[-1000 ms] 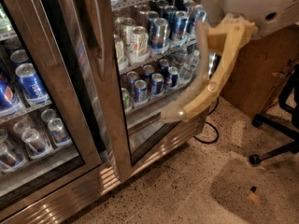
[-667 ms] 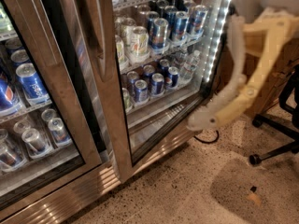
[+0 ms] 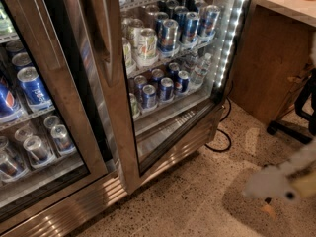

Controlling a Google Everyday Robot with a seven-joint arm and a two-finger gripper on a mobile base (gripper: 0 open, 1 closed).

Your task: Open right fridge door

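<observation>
Since the earlier frame, the arm (image 3: pixel 302 185) has swung off the fridge (image 3: pixel 74 209) and down to the near right. At left, the Pepsi door (image 3: pixel 54 90) sits shut. Beside it, the right fridge door (image 3: pixel 118 112) stands slightly ajar, its handle (image 3: pixel 101 28) edge out towards us beside a dark gap. We judge the opening begun, not finished. At the near right, low over the floor (image 3: pixel 197 206), the gripper (image 3: pixel 264 185) is well apart from that door; it is spread wide.
</observation>
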